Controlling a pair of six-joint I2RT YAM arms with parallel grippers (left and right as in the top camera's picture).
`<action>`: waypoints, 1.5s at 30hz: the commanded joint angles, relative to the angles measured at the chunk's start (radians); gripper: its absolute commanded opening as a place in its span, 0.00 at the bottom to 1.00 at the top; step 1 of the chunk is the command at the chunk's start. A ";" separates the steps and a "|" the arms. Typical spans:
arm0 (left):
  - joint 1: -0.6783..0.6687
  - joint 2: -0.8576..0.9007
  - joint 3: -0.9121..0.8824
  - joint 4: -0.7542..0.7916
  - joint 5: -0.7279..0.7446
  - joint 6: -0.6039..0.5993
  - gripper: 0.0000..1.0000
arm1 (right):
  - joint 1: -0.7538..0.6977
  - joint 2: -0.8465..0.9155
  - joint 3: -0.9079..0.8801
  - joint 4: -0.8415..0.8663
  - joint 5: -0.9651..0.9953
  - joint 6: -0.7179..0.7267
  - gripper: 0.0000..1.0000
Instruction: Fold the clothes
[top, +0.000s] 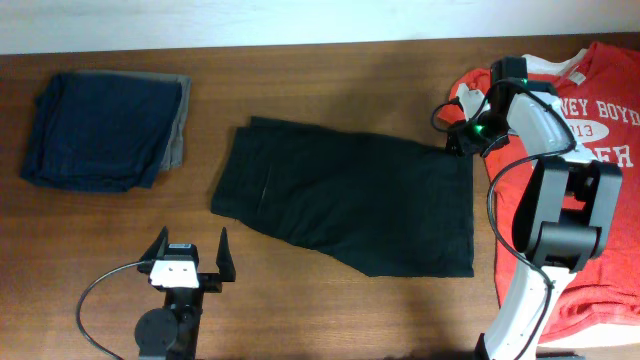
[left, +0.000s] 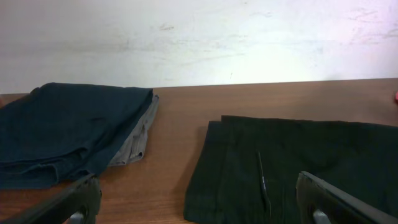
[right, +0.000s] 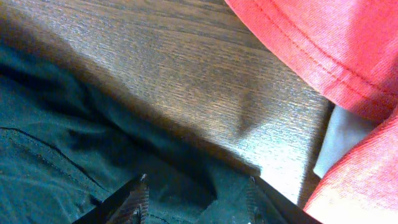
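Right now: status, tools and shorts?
Left tool open, off the shorts. Right tool open, at shorts' corner by red T-shirt. Shorts spread flat. Nothing on them.

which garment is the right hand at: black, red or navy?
The black shorts mid-table: the right hand is at their corner nearest the red T-shirt, not over the shirt. The navy pile lies far off.

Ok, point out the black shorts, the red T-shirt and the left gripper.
black shorts (top: 345, 205), overhead view, middle of the fabric.
red T-shirt (top: 632, 232), overhead view, plain red below the lettering.
left gripper (top: 192, 236), overhead view, midway between its fingertips.
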 joint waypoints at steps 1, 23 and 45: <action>0.005 -0.006 -0.006 0.000 -0.006 0.019 0.99 | -0.003 0.018 -0.010 0.005 -0.017 -0.007 0.50; 0.005 -0.006 -0.006 0.000 -0.006 0.019 0.99 | -0.053 0.019 -0.016 -0.039 -0.163 -0.146 0.53; 0.005 -0.006 -0.006 0.000 -0.006 0.019 0.99 | -0.053 0.021 -0.060 0.026 -0.211 -0.121 0.04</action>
